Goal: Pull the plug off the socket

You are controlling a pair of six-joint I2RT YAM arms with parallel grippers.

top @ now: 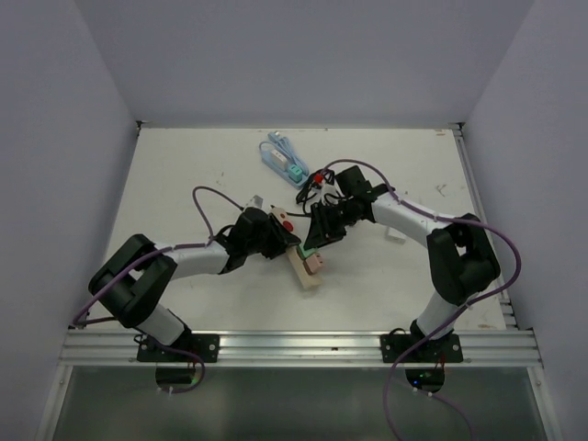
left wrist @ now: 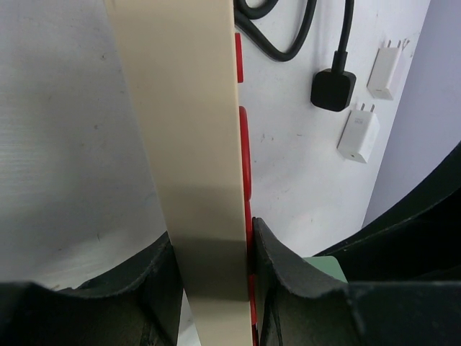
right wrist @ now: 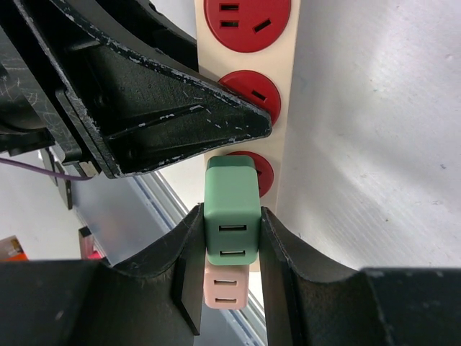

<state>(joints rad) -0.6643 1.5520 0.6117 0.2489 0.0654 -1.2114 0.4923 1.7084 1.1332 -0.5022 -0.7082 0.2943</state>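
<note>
plug (right wrist: 231,196) in right pincer (right wrist: 231,222)

The left gripper (top: 278,241) and the right gripper (top: 318,235) meet at a beige power strip (top: 306,275) in the middle of the white table (top: 184,175). A green plug (top: 306,250) and a pink plug (top: 315,265) sit on the strip. A light blue cable (top: 280,154) lies near the far edge.

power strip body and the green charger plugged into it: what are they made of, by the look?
The power strip looks like moulded plastic: cream, smooth satin face, even colour, no grain. The green charger is probably matte plastic: rounded moulded corners, flat colour, hardly any glare.
</note>
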